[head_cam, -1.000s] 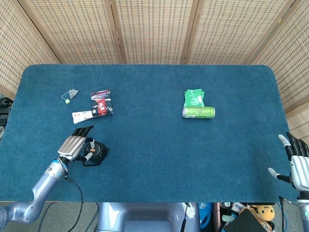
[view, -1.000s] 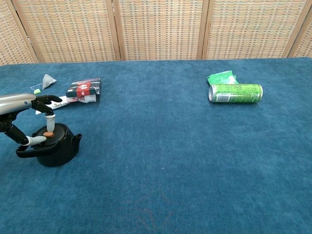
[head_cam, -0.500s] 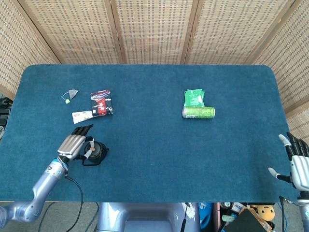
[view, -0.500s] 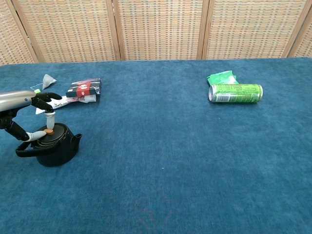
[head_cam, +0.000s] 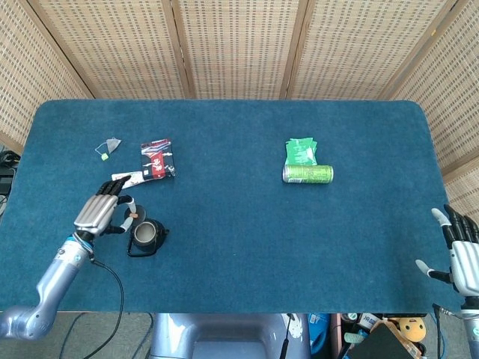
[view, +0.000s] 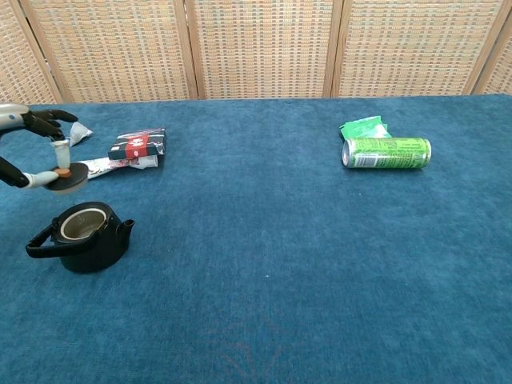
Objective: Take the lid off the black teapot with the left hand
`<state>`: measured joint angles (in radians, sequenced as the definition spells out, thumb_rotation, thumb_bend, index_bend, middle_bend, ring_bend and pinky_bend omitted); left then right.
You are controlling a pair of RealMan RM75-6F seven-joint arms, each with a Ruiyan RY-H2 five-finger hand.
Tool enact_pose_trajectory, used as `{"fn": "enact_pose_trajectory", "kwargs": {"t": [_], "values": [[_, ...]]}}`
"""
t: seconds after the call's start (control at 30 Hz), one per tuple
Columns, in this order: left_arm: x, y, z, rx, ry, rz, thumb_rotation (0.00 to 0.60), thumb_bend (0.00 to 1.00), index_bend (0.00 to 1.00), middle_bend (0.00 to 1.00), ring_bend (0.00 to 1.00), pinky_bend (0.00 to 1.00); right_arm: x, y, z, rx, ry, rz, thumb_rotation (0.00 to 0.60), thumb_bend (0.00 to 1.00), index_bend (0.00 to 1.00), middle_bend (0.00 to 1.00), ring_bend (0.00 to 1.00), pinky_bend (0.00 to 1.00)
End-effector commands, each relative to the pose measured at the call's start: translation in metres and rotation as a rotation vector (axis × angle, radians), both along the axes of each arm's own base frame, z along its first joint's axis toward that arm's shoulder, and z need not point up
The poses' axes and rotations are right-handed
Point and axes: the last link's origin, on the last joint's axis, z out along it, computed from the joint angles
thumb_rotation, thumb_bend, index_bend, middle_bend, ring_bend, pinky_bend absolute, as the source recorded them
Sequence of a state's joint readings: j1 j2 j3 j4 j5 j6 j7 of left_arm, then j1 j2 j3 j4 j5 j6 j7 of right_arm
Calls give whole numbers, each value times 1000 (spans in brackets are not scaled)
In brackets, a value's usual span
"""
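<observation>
The black teapot [view: 86,239] stands near the table's front left, its mouth uncovered and its pale inside showing [head_cam: 146,234]. My left hand [head_cam: 99,212] hangs above and to the left of it, pinching the black lid [view: 67,179] by its small orange knob between thumb and a finger [view: 58,150]; the other fingers are spread. The lid is lifted well clear of the pot. My right hand [head_cam: 464,254] is at the table's front right corner with fingers apart, holding nothing.
A red-and-black packet [head_cam: 158,158] and a white sachet [head_cam: 127,179] lie behind the teapot, with a tea bag [head_cam: 110,146] further left. A green can [head_cam: 307,173] lies on its side beside a green packet [head_cam: 301,151] at the right.
My left hand has raised the lid off the teapot and carried it up and to the left. The pot now stands uncovered. The right hand has not moved.
</observation>
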<state>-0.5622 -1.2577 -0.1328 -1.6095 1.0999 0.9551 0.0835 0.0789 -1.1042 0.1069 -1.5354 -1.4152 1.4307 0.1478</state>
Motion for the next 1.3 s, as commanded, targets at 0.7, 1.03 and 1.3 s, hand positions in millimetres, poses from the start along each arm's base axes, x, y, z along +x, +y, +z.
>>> {"fn": "enact_pose_trajectory", "kwargs": {"t": [0.7, 1.03, 1.3], "values": [[-80, 24, -20, -13, -12, 200, 600, 468, 321, 0, 0, 0, -1, -1, -3, 8, 10, -9, 600, 0, 0, 0, 0, 0], [-64, 10, 5, 51, -71, 121, 600, 381, 0, 0, 0, 0, 1, 0, -2, 7, 4, -2, 600, 0, 0, 0, 0, 0], [-68, -54, 50, 339, 17, 6, 600, 193, 0, 0, 0, 0, 3, 2, 1, -5, 9, 12, 600, 0, 0, 0, 0, 0]]}}
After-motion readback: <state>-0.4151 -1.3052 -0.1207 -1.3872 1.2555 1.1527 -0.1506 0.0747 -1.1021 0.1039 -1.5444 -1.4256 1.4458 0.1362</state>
